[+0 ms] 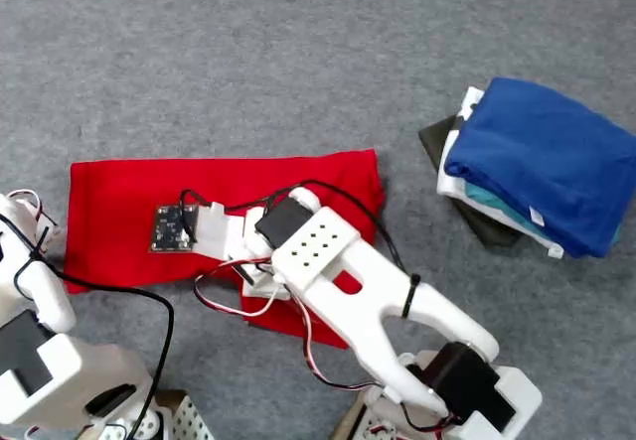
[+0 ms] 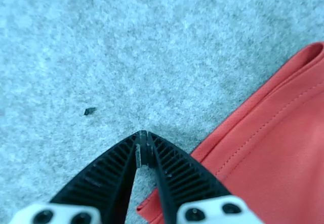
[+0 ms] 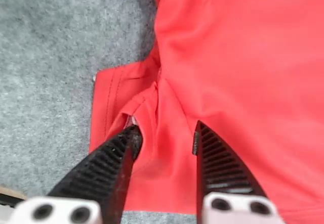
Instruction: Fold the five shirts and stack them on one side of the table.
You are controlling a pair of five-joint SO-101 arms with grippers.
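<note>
A red shirt (image 1: 149, 202) lies folded in half lengthwise on the grey table, left of centre. My right arm (image 1: 318, 251) stretches over its near half. In the right wrist view my right gripper (image 3: 164, 138) is open, with its fingers on either side of a raised fold by the red shirt's sleeve (image 3: 121, 92). My left arm (image 1: 35, 301) stands at the shirt's left end. My left gripper (image 2: 143, 148) is shut on nothing, over bare table just beside the red shirt's hem (image 2: 253, 128). A stack of folded shirts, with a blue shirt (image 1: 542, 162) on top, sits at the right.
The stack's lower layers are white, teal and dark cloth (image 1: 477, 217). The grey table covering (image 1: 248, 73) runs free across the far half. A small dark speck (image 2: 89, 111) lies on the table near my left gripper. Both arm bases stand at the near edge.
</note>
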